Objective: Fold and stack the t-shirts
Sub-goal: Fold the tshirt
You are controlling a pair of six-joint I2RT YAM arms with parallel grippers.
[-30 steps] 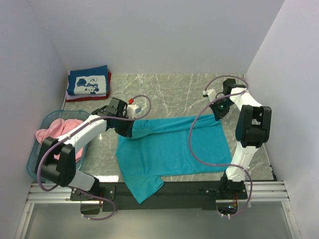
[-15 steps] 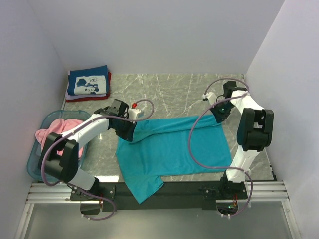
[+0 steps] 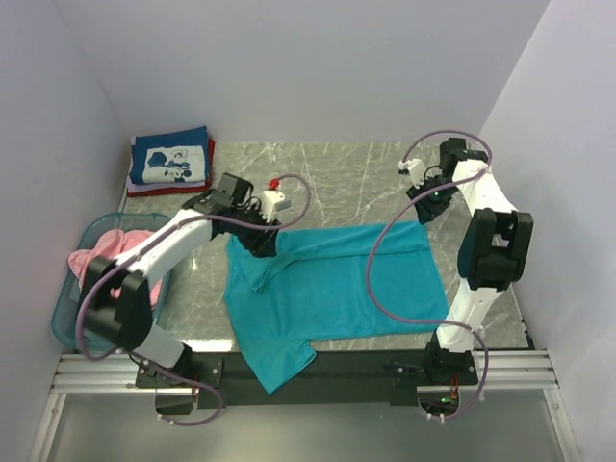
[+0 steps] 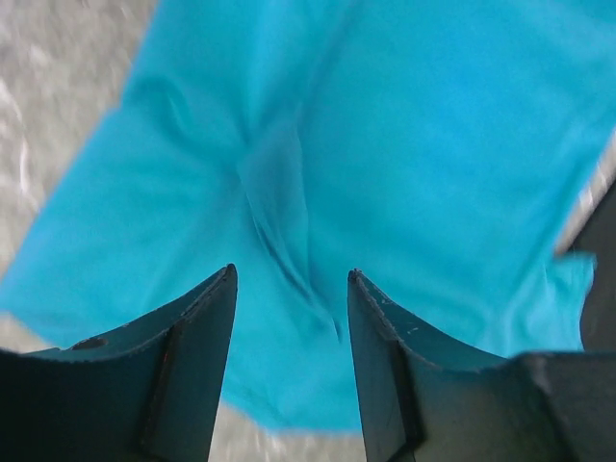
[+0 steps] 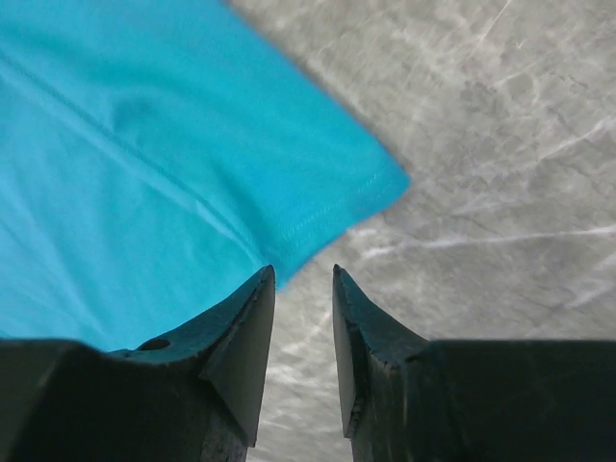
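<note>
A light-blue plastic basket (image 3: 62,314) is sitting at the left edge of the grey marbled table (image 3: 337,178). Plain pale walls (image 3: 308,67) are enclosing the table.

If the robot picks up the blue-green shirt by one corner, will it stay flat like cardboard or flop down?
Probably flop. The teal shirt shows a soft wrinkle in the left wrist view, so it likely bends anywhere. Its sleeve spills over the table edge, suggesting it sags unsupported. It looks thin, so probably light.

Top external: high at near edge, looking down on whole tabletop (image 3: 337,183). Wrist views: close, facing down; all share teal t-shirt (image 3: 337,289).
</note>
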